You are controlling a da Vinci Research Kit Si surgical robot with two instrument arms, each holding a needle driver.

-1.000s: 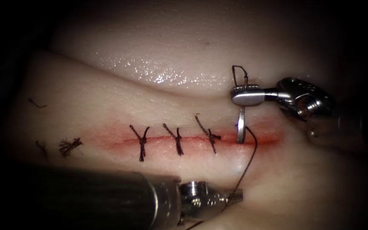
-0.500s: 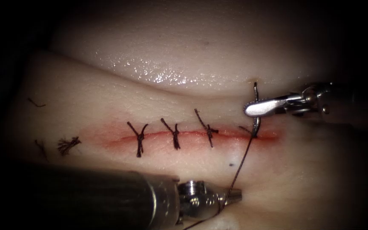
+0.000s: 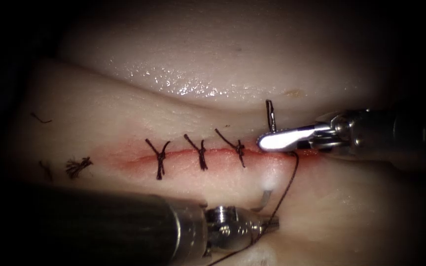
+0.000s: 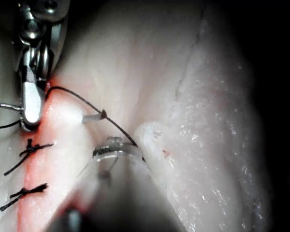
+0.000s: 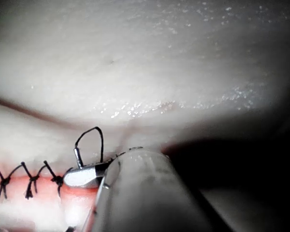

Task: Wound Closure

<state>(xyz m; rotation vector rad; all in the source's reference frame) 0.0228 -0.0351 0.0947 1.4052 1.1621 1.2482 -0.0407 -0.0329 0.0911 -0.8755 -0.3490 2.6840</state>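
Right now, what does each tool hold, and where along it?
Right tool holds the needle near its thread end; the tip pokes out of the tissue below the cut. Left tool holds nothing.

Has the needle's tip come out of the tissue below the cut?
Yes: in the endoscope view the needle tip pokes out of the tissue below the cut, near the left tool.

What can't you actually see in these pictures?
1. Needle middle: buried in the tissue under the cut, endoscope view. Right tool grips its tail; left tool holds nothing.
2. Thread's far end: cut off by the endoscope view's bottom edge.
3. Left tool's tip: blurred, too close, left wrist view.
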